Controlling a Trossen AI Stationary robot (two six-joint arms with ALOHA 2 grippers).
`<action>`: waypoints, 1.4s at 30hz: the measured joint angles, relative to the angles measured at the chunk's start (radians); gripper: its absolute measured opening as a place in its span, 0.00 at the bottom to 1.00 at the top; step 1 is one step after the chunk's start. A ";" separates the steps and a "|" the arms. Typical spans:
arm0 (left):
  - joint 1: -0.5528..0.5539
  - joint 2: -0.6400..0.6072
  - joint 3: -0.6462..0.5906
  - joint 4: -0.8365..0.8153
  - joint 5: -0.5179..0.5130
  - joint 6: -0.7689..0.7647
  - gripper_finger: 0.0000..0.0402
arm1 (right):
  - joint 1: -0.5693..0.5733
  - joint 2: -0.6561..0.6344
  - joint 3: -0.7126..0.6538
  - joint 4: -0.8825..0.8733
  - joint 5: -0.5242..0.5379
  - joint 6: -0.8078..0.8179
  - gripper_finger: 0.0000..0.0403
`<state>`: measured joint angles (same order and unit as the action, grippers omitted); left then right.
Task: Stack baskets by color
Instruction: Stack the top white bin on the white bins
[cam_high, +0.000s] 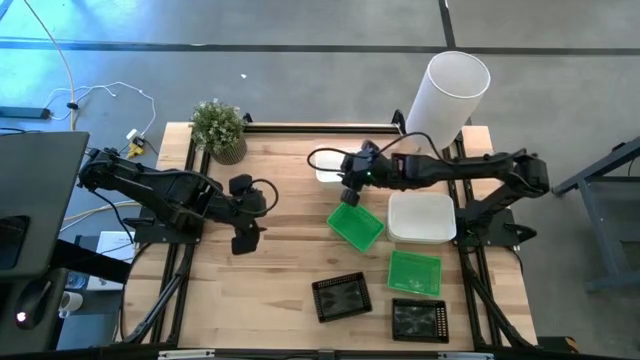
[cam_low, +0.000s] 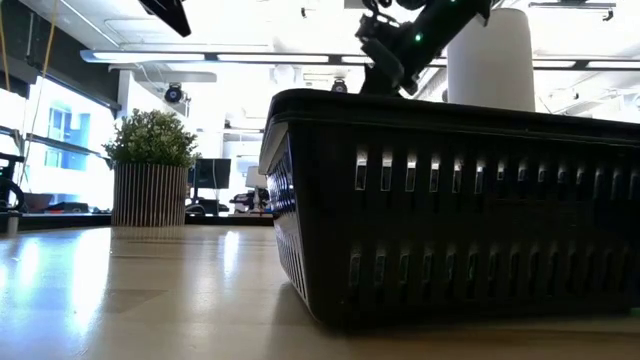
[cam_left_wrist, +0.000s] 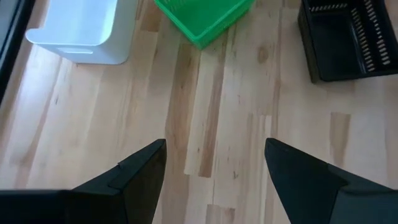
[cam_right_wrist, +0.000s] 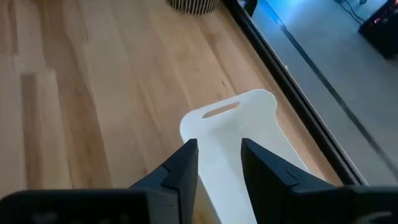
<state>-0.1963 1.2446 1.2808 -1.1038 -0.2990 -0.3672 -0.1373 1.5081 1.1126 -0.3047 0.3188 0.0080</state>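
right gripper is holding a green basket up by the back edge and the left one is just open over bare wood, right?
Not green, and not held yet: the right gripper is open over a white basket near the table's back edge, as the right wrist view shows. The left gripper is indeed open over bare wood.

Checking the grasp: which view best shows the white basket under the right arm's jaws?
Right wrist view: the white basket with its handle slot shows in the middle of the frame, under the open right gripper jaws. High view shows only a white sliver beside the arm. Low view hides it behind a black basket. Left wrist view shows only part of the same white basket.
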 joint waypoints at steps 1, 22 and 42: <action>0.000 0.000 0.000 0.000 0.004 0.000 0.65 | 0.000 0.006 0.000 -0.002 -0.001 -0.016 0.27; 0.000 0.000 0.000 0.001 -0.027 0.009 0.65 | -0.011 0.168 0.000 -0.028 -0.047 -0.355 0.27; 0.000 0.001 0.000 0.001 -0.027 0.042 0.64 | -0.053 0.284 0.000 -0.096 -0.042 -0.322 0.26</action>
<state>-0.1959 1.2453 1.2808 -1.1027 -0.3256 -0.3248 -0.1905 1.7920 1.1126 -0.4009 0.2768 -0.3145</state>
